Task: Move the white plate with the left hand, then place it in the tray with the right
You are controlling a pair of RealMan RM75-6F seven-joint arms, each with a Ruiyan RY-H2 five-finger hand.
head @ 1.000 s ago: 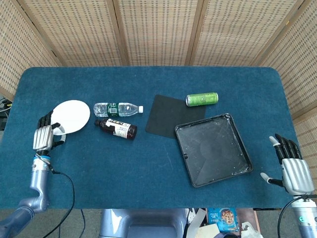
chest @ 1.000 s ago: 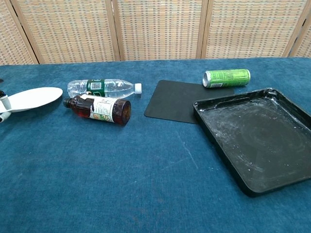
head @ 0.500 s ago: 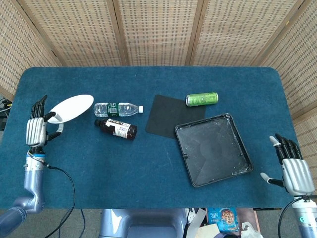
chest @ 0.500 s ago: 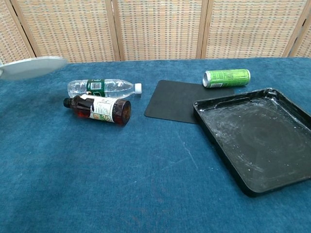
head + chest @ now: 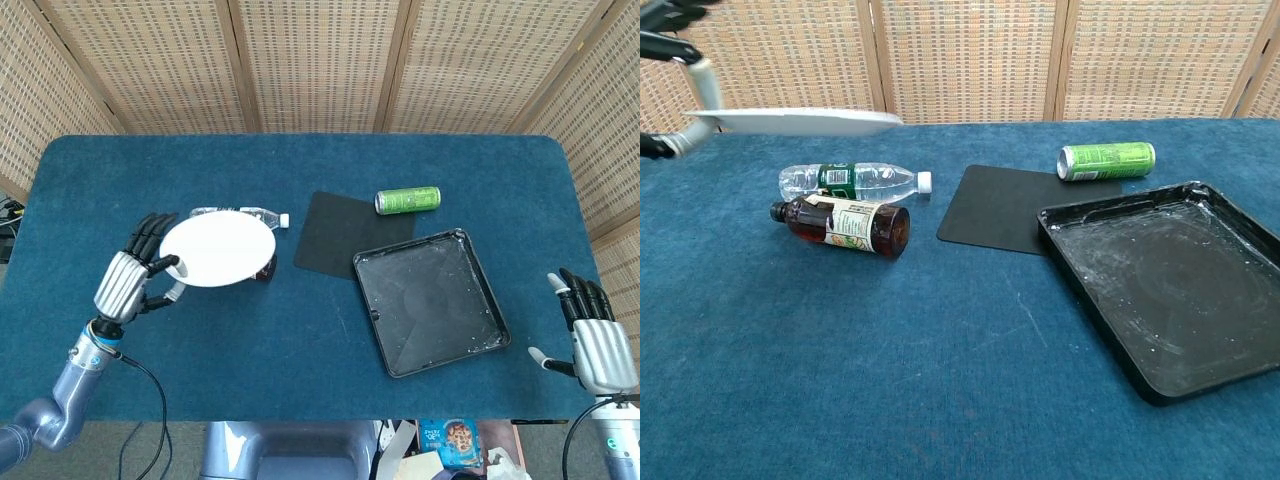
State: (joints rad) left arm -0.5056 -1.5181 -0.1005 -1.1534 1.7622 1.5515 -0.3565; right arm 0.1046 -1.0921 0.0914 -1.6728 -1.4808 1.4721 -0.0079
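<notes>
The left hand [image 5: 135, 282] pinches the rim of the white plate [image 5: 218, 249], held level in the air above the two bottles near the table's left edge; it seems light, stiff and smooth, so the open-fingered right hand [image 5: 597, 343] should grip the opposite rim firmly.
</notes>
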